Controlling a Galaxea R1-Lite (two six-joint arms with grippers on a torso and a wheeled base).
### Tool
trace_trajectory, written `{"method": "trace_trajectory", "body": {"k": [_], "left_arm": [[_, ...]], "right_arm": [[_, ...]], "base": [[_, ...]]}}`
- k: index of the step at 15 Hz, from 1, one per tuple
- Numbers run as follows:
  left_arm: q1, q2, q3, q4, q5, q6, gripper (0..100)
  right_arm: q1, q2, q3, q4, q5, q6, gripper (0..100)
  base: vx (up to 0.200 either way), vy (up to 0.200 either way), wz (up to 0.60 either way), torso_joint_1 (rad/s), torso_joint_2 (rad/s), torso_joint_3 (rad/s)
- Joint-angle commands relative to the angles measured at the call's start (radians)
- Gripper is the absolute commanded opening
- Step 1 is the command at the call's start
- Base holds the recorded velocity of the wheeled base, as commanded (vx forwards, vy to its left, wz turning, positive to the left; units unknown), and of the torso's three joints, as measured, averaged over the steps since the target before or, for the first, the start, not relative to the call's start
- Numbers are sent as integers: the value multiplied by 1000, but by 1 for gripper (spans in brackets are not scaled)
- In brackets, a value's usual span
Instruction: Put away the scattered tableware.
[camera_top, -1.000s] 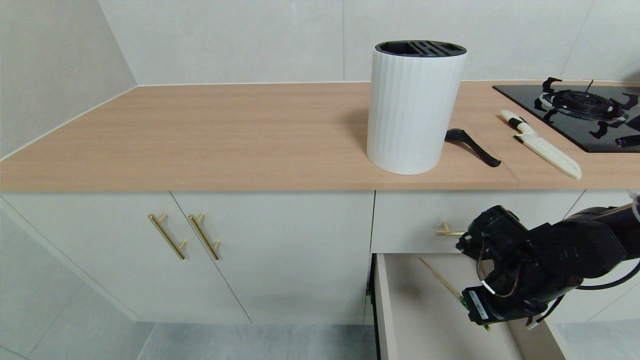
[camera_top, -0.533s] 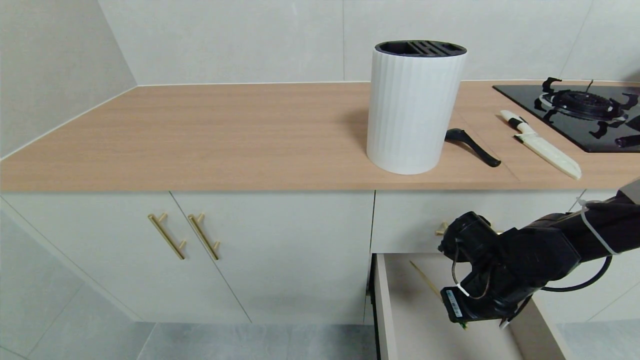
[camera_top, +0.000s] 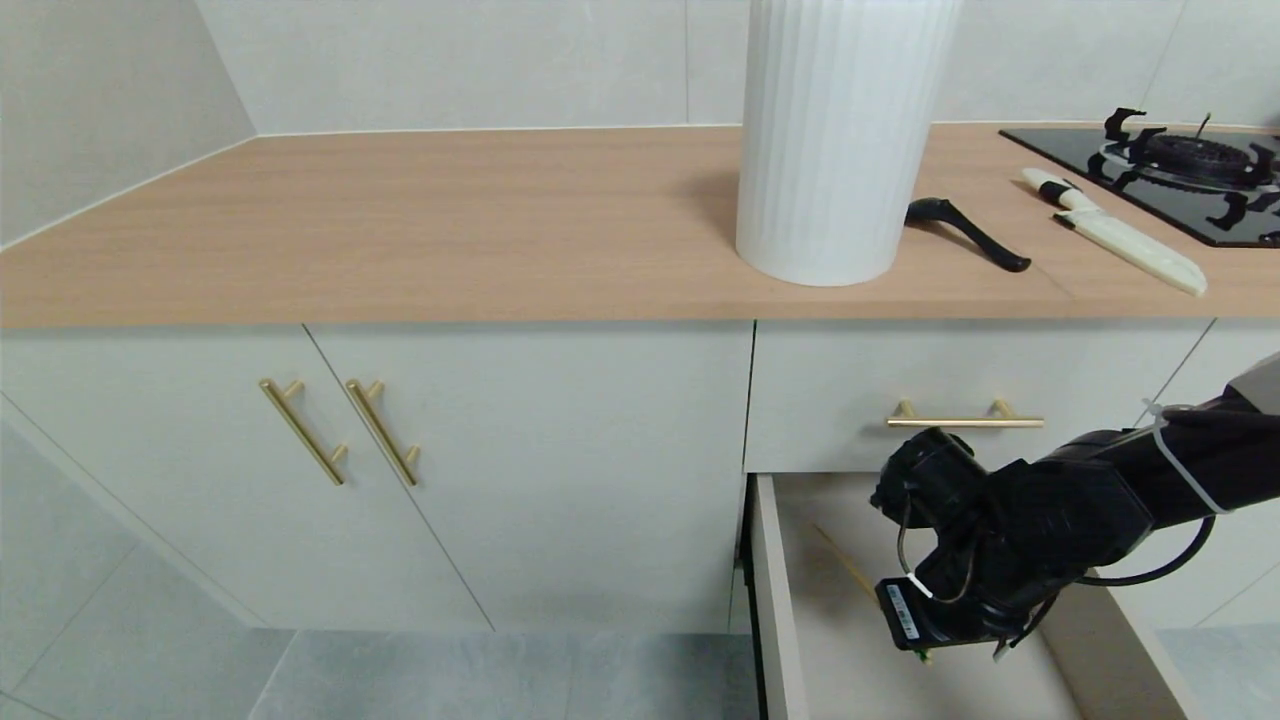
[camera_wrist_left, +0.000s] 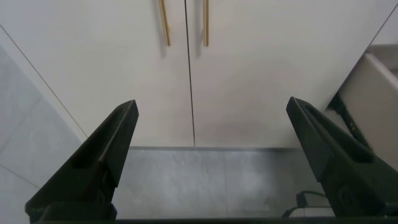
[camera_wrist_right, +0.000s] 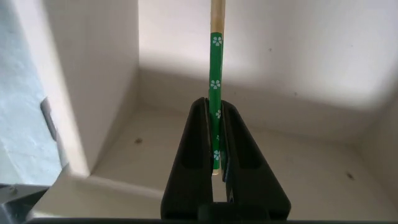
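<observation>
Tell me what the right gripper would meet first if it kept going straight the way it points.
Probably the inside of the open drawer. The right gripper is shut on a green-ended chopstick pointing into it, so the chopstick's tip would touch first; floor or wall, depth is unclear.

On my left wrist feed I see the left gripper (camera_wrist_left: 211, 106) with its two black fingers (camera_wrist_left: 102, 158) spread wide apart, pointed at a pair of pale cabinet doors (camera_wrist_left: 261, 74). Two slim gold handles (camera_wrist_left: 164, 25) flank the seam where the doors meet, one on each door. Grey floor tiles (camera_wrist_left: 205, 180) run along the doors' foot, and just beside the doors the pale side of a pulled-out drawer (camera_wrist_left: 373, 93) juts forward
</observation>
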Motion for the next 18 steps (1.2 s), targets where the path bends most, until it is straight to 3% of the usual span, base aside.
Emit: {"method": "trace_trajectory", "body": {"k": [1, 5, 9, 13, 18], "left_arm": [[0, 0, 0, 1, 0, 0, 100], [0, 0, 0, 1, 0, 0, 100], [0, 0, 0, 1, 0, 0, 100], [0, 0, 0, 1, 0, 0, 100], [0, 0, 0, 1, 0, 0, 100]], "right_arm": [[1, -8, 1, 0, 0, 0, 0], [3, -34, 4, 0, 0, 0, 0], [3, -68, 7, -11, -34, 0, 0], [7, -28, 30, -124, -68, 6, 0], [26, 64, -7, -215, -95, 133, 0]], "base": [[0, 0, 0, -193, 456, 266], [0, 0, 0, -162, 409, 248], [0, 0, 0, -26, 70, 24], [0, 0, 0, 0, 0, 0], [0, 0, 0, 0, 0, 0]]}}
